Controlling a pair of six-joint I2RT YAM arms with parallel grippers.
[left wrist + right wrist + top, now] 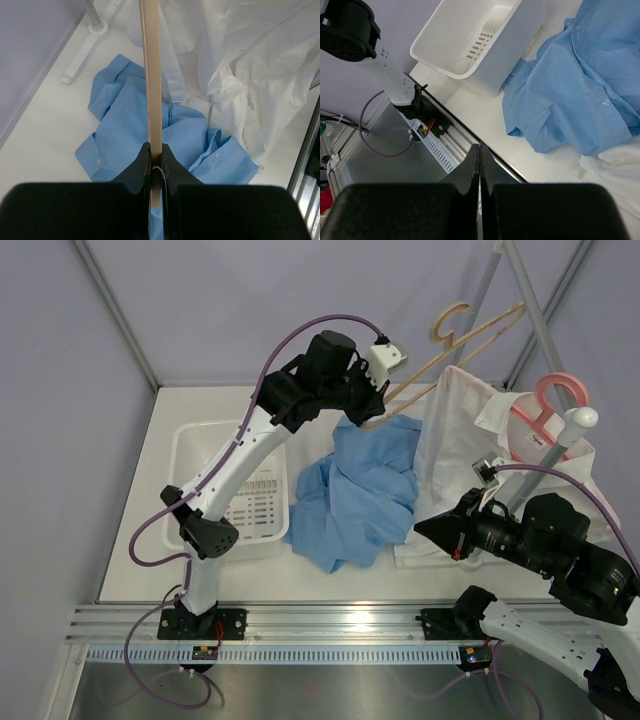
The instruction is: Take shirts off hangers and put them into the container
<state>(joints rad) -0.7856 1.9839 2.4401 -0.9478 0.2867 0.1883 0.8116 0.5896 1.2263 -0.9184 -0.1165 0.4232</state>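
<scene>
**While left claw (156, 150) pinches thin tan curved-hook hanger (470, 335), crumpled light blue cloth shirt (355, 490) lies on white table (260, 582)**

The hanger is held raised at the shirt's 12 o'clock. A small white rectangular plastic tub (195, 455) sits just beside the shirt at its 9 o'clock. At 3 o'clock, a white cloth shirt (460, 440) drapes below a pink hanger (552, 400). The right claw (479, 150) is closed with nothing between its fingers.

On the table (300, 586) one shirt (355, 490) lies between the container (183, 455), left, and the other shirt (455, 430).
</scene>
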